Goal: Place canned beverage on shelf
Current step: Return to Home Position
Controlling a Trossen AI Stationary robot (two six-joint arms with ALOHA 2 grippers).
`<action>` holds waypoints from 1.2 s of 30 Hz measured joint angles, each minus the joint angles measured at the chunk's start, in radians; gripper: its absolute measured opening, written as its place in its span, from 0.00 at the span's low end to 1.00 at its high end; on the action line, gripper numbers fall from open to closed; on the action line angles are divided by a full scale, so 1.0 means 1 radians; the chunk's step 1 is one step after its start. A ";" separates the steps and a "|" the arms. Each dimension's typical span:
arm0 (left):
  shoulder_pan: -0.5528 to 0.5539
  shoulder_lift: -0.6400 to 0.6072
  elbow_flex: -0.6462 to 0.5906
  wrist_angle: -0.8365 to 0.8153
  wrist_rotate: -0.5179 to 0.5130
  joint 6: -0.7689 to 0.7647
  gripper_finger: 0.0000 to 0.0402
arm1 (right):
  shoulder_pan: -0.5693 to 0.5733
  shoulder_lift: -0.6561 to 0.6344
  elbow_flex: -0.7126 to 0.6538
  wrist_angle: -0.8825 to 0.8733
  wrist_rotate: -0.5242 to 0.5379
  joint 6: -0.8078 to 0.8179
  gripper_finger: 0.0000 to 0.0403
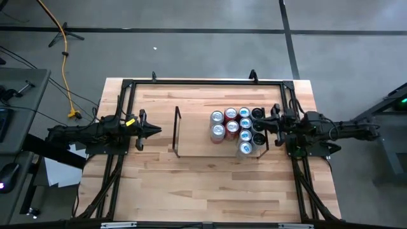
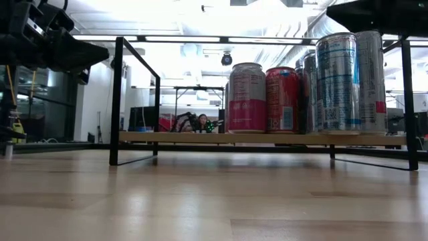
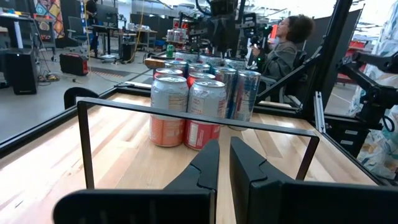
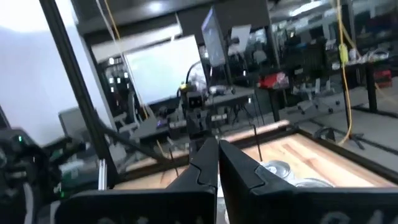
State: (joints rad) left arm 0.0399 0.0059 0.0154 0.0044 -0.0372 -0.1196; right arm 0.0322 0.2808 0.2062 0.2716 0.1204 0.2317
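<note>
The shelf [image 1: 177,132] is a low rack of thin black rods in the middle of the wooden table. Several canned beverages [image 1: 238,127] stand upright on their bases in a cluster at its right end: pink and red ones [image 3: 186,106], silver-blue ones [image 2: 338,84] and dark ones [image 1: 257,125]. My left gripper [image 1: 156,130] waits shut just left of the shelf's left end frame, pointing level at the cans [image 3: 224,163]. My right gripper [image 1: 272,123] is shut and empty at the shelf's right end, above the can tops [image 4: 277,168].
A larger black rail frame [image 1: 203,81] runs along the table's edges. The shelf's left half [image 1: 194,137] holds no cans, and bare wood [image 1: 210,187] lies on the near side. A person [image 3: 287,43] sits beyond the table's right side.
</note>
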 joint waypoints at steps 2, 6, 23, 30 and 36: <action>0.000 0.000 0.000 0.000 0.000 0.000 0.00 | -0.006 -0.035 -0.039 0.057 0.000 0.000 0.00; 0.000 0.000 0.000 0.000 0.000 0.000 0.00 | -0.020 -0.111 -0.104 0.151 0.000 -0.013 0.00; 0.000 0.000 0.000 0.000 0.000 0.000 0.00 | -0.033 -0.278 -0.196 0.089 -0.002 -0.128 0.00; 0.000 0.000 0.000 0.000 0.000 0.000 0.00 | -0.032 -0.276 -0.196 0.031 -0.049 -0.128 0.00; 0.000 0.000 0.000 0.000 0.000 0.000 0.00 | -0.032 -0.276 -0.196 -0.001 -0.050 -0.115 0.00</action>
State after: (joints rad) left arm 0.0399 0.0063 0.0154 0.0042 -0.0372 -0.1196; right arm -0.0002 0.0048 0.0097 0.2703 0.0700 0.1164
